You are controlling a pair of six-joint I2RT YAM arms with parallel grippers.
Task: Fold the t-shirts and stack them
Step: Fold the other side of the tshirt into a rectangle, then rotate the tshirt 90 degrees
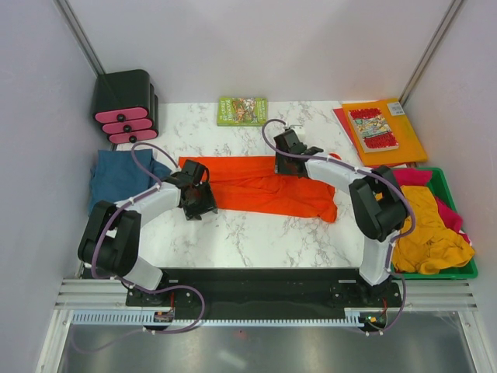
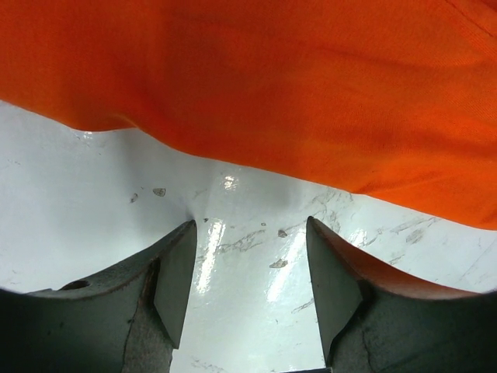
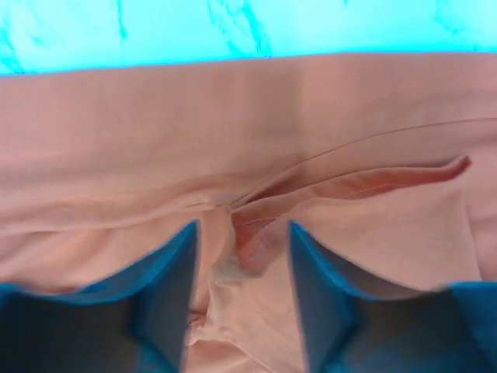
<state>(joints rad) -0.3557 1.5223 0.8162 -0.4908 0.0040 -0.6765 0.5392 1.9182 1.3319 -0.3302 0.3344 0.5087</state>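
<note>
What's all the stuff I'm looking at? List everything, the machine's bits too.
orange-red t-shirt: one, orange-red, spread across mid-table
teal-blue t-shirt: one, teal-blue, left edge
yellow t-shirt: one, mustard-yellow, heaped in the bin
pink t-shirt: one, magenta, bin, under the yellow
bin: one, green, right edge
drawer unit: one, black with pink fronts, far left
book: one, green, far middle
folder: one, orange, far right, comic book on it
table: one, white marble
arms: two, white and black, near edge
left claw: one, dark, open over bare table beside the orange-red t-shirt
right claw: one, dark, open over the orange-red t-shirt
</note>
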